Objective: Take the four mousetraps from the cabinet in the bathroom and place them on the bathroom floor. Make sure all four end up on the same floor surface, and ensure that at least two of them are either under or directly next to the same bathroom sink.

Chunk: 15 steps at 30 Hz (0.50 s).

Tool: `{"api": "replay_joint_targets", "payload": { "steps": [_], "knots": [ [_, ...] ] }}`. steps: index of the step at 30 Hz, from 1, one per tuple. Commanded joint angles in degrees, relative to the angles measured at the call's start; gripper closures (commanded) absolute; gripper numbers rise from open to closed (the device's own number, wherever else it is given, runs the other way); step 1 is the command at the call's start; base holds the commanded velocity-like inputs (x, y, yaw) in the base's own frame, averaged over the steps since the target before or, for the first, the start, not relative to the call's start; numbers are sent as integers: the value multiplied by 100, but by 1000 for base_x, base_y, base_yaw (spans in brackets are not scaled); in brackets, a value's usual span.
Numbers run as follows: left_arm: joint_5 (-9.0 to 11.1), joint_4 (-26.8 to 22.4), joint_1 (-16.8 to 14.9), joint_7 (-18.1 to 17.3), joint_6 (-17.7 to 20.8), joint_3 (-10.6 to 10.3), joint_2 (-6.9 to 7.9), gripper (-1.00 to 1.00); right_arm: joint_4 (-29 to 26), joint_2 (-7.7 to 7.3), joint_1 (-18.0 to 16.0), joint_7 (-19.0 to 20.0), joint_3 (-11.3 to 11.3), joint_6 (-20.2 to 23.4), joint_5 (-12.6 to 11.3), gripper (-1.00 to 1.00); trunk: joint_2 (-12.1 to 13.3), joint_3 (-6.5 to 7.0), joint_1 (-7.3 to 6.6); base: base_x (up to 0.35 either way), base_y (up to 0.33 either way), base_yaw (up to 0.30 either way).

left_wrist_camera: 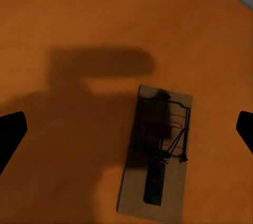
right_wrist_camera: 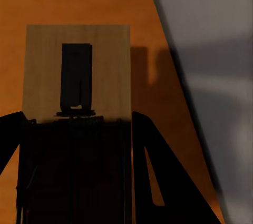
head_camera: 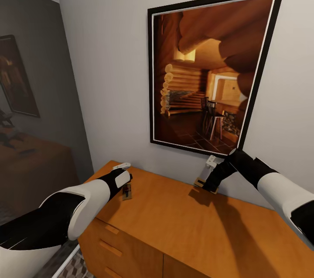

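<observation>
The orange-brown cabinet (head_camera: 174,217) stands against the white wall. One mousetrap (head_camera: 127,193) lies flat on its top near the left end; in the left wrist view this mousetrap (left_wrist_camera: 155,155) is a small wooden board with dark metal parts. My left gripper (head_camera: 126,185) hovers just above it, open, with the fingertips (left_wrist_camera: 10,134) spread wide to either side. A second mousetrap (right_wrist_camera: 76,71) sits between the fingers (right_wrist_camera: 153,171) of my right gripper (head_camera: 208,184), which is shut on it close to the wall, just over the cabinet top.
A large black-framed picture (head_camera: 209,73) of a log-cabin room hangs on the wall above the cabinet. A mirror (head_camera: 30,108) covers the left wall. Drawer fronts with small handles (head_camera: 110,248) face me. A strip of patterned bathroom floor (head_camera: 80,265) shows at the lower left.
</observation>
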Motion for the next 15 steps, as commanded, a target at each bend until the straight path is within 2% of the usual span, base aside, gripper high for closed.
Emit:
{"api": "replay_joint_targets", "payload": {
  "steps": [1, 4, 7, 11, 15],
  "knots": [
    [21, 8, -8, 14, 29, -47, -4, -100, -16, -6, -4, 15, 8, 54, 11, 100, -10, -12, 3, 0, 0, 0],
    [21, 8, -7, 17, 38, -46, -4, -100, -16, -6, -4, 15, 8, 56, 11, 100, -10, -12, 3, 0, 0, 0],
    [18, 12, -7, 8, 239, -45, -4, -100, -16, -5, -4, 15, 8, 54, 11, 100, -10, -12, 3, 0, 0, 0],
    [14, 15, -3, -19, 953, -49, -4, -100, -16, -5, -4, 15, 8, 54, 11, 100, -10, -12, 3, 0, 0, 0],
    [13, 16, -3, -51, 1317, -53, -4, -100, -16, -6, -3, 15, 8, 53, 11, 100, -10, -12, 3, 0, 0, 0]
  ]
}}
